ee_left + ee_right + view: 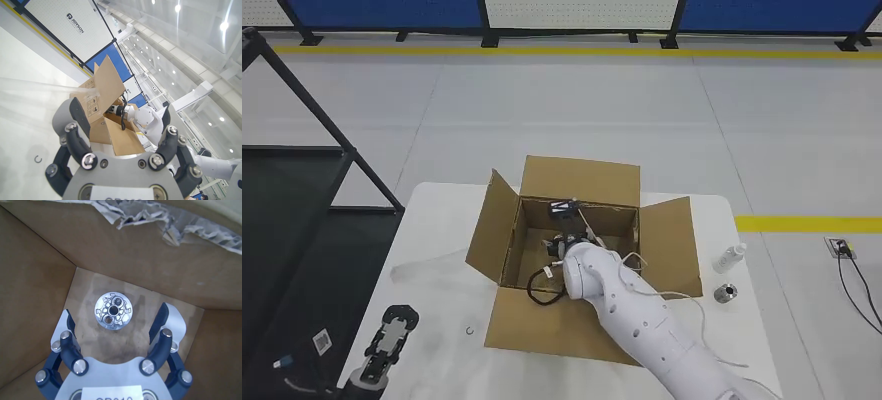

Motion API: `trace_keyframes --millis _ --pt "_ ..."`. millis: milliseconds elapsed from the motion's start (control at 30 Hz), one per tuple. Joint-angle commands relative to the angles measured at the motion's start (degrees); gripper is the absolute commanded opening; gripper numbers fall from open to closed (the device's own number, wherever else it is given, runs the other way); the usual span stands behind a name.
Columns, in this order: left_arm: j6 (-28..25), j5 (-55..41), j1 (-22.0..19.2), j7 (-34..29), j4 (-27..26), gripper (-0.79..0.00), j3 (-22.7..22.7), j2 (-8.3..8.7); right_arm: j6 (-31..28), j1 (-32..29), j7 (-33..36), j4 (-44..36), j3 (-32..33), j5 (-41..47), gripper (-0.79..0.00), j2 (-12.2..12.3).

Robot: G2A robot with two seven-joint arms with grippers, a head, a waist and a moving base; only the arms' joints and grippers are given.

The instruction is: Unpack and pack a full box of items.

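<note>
In the box [542,335]: metal disc [113,310] not yet out, right end effector [115,308] spread above.
On surface [442,250]: bottle [729,257], cylinder [726,293] out.
Left end effector [121,104]: apart.

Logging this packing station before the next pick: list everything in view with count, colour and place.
open cardboard box: one, brown, middle of the white table
round metal disc: one, silver, on the box floor
torn cardboard edge: one, grey-white, on a box wall
right wrist camera mount: one, black, by the box's far wall
small plastic bottle: one, white, table, right-arm side
short metal cylinder: one, silver, beside the bottle
open snap ring: one, dark, table, left-arm side
left gripper: one, grey-black, open, near the table's edge
right gripper: one, grey-black, open, above the disc
</note>
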Motion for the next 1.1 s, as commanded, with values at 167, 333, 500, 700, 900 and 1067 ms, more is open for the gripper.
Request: trace_keyframes --millis 167,333,500,700,900,1067 --pt "-0.18 -0.18 0.25 0.18 0.16 0.0 -0.34 -0.1 -1.37 2.27 -1.65 7.16 -0.81 2.06 -0.274 -2.51" --pt "0.05 -0.34 0.16 0.12 0.16 0.0 -0.33 -0.16 -2.31 3.39 -2.56 10.35 -0.6 2.92 -0.606 -3.61" --pt "0.58 -0.37 -0.4 -0.29 0.24 0.0 -0.37 -0.17 -3.92 4.31 -2.74 12.48 0.36 4.02 -0.785 -4.24" --pt "1.24 -0.25 -0.71 -0.59 -0.12 0.0 -0.39 -0.21 -7.15 4.73 -2.51 11.7 2.63 5.15 -0.785 -3.93" --pt "2.37 0.04 -1.49 -0.91 -0.47 0.0 -0.13 -0.24 -10.19 0.13 0.43 -1.15 6.42 0.72 -0.785 -0.86" --pt "3.55 0.5 -3.03 -2.17 -0.84 0.0 0.43 -0.18 -10.95 -10.81 7.16 -23.04 12.44 -7.85 -0.785 3.49"
